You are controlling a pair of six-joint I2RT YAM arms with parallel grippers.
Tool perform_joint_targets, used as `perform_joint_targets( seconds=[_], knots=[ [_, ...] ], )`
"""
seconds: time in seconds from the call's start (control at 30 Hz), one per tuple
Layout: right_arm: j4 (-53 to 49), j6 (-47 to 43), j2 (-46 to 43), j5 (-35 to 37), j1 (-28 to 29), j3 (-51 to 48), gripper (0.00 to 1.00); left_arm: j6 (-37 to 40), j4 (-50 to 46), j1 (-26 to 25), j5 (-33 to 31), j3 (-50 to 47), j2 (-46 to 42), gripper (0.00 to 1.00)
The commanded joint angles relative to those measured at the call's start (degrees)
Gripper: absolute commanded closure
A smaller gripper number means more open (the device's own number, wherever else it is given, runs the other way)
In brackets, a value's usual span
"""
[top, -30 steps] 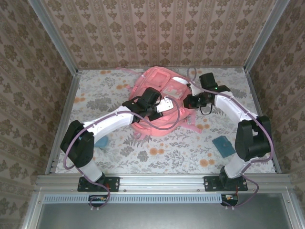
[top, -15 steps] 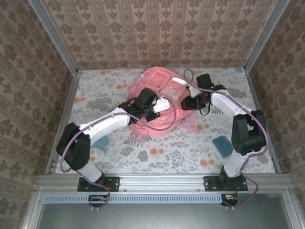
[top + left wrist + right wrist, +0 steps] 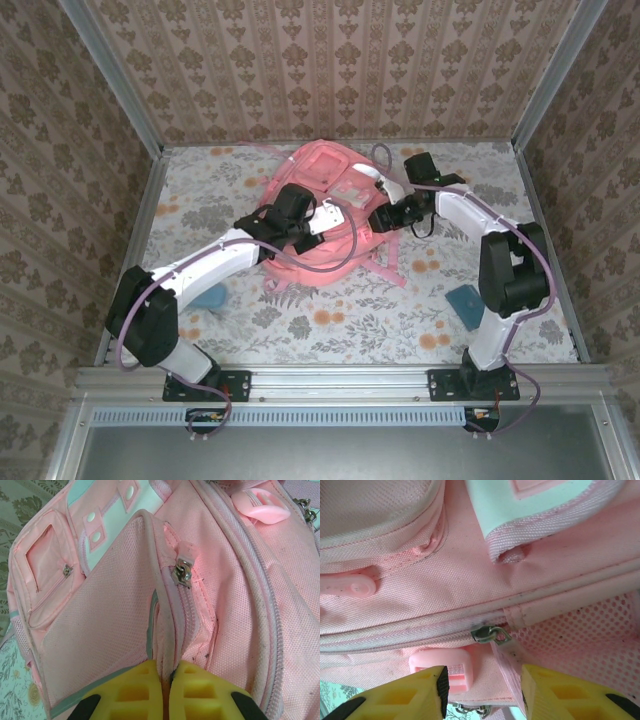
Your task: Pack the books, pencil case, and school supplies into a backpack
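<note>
The left gripper (image 3: 167, 677) pinches a seam fold of the backpack (image 3: 240, 605) tight between its fingers; a zipper pull (image 3: 181, 574) lies just ahead of them. The right gripper (image 3: 482, 692) has its fingers apart; a second zipper pull (image 3: 490, 634) sits just beyond their gap, a mesh edge (image 3: 580, 635) alongside.

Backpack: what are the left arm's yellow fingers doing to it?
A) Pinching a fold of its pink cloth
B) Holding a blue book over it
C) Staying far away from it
A: in the left wrist view, the left fingers are squeezed shut on a pink fabric edge of the backpack.
</note>
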Motion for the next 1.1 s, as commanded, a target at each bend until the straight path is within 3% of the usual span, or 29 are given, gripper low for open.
perform_joint_targets(
  seconds=[0.0,0.3,0.73,0.83,1.07],
  knots=[
    [-1.2,-2.4,2.7,0.4,0.1,2.1,0.57,-1.6,1.6,1.1,-1.1,-0.2,-2.9,1.00],
    [-1.2,-2.1,6.6,3.8,0.0,5.6,0.62,-1.8,1.2,1.2,0.2,-0.8,-3.3,1.00],
    [-1.4,-0.6,-0.7,6.6,0.1,3.4,1.00,-2.8,1.8,1.2,-1.1,-0.3,-1.9,1.00],
    [-1.5,0.9,-3.5,7.0,0.1,2.1,1.00,-3.3,2.2,1.1,-2.4,0.0,-1.2,1.00],
    [-2.1,4.9,-7.8,0.5,1.8,-1.0,1.00,-6.3,3.9,0.7,-2.2,0.6,0.4,1.00]
  ],
)
